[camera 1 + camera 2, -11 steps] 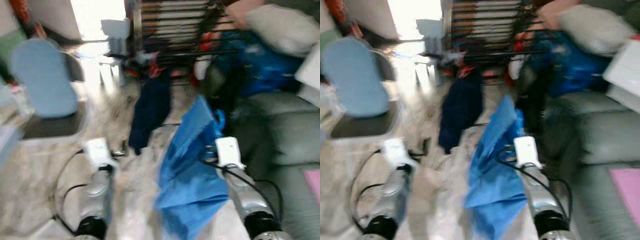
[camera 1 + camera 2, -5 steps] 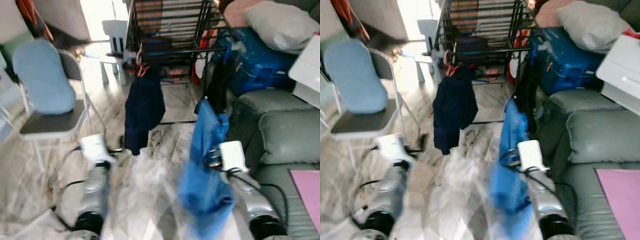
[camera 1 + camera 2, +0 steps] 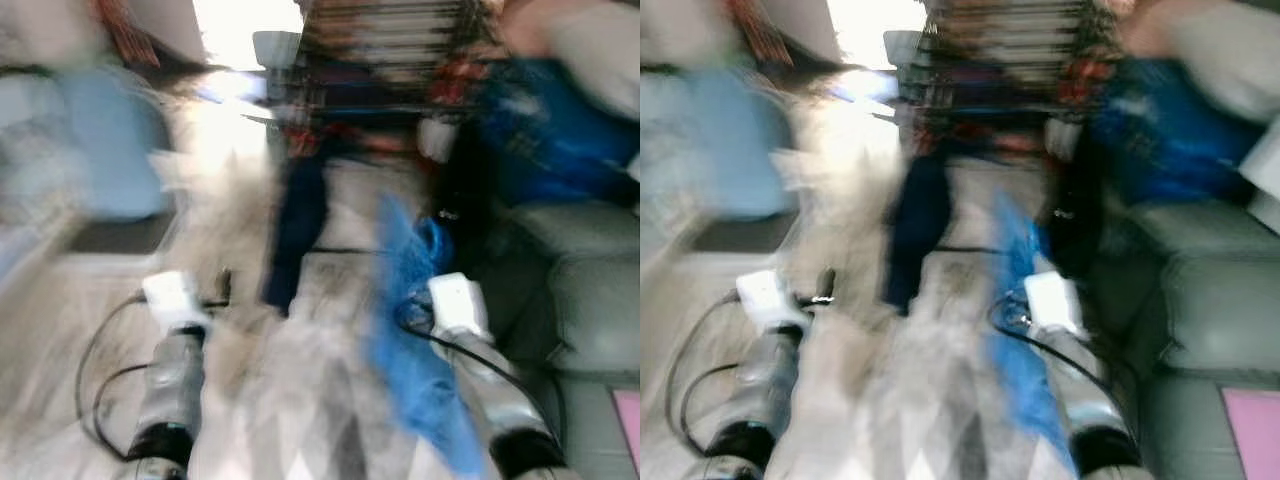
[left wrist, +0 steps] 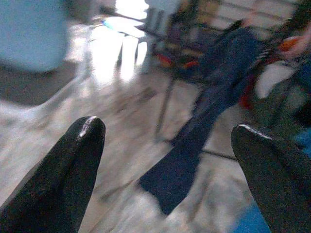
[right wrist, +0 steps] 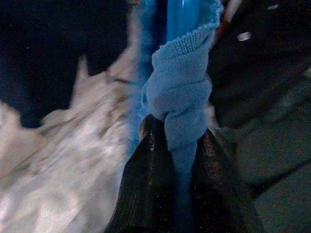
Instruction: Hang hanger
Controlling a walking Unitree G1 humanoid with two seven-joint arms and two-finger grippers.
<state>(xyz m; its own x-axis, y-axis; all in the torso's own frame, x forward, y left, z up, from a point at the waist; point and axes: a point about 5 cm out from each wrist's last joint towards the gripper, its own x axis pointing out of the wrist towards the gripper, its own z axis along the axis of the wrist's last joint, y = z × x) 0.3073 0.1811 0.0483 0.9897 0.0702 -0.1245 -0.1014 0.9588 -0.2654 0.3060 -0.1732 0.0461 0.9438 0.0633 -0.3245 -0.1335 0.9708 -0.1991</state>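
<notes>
My right gripper point(image 5: 177, 131) is shut on a bunched fold of a bright blue knit garment point(image 5: 182, 77), with a blue hanger bar point(image 5: 181, 14) just beyond it. In the blurred left eye view the blue garment point(image 3: 405, 300) hangs down beside my right wrist point(image 3: 455, 300), in front of the black metal clothes rack point(image 3: 390, 40). A dark navy garment point(image 3: 300, 230) hangs from that rack. My left gripper point(image 4: 167, 160) is open and holds nothing, low on the left over the floor.
A folding chair with a blue back point(image 3: 110, 150) stands at the left. On the right a grey sofa point(image 3: 590, 290) carries a blue bag point(image 3: 560, 130). A black garment point(image 3: 455, 200) hangs by the rack. Pale marbled floor point(image 3: 300, 400) lies ahead.
The whole picture has shifted and blurred, so the camera has moved. The blue garment stays in my right gripper and has swung a little. My left gripper stays open.
</notes>
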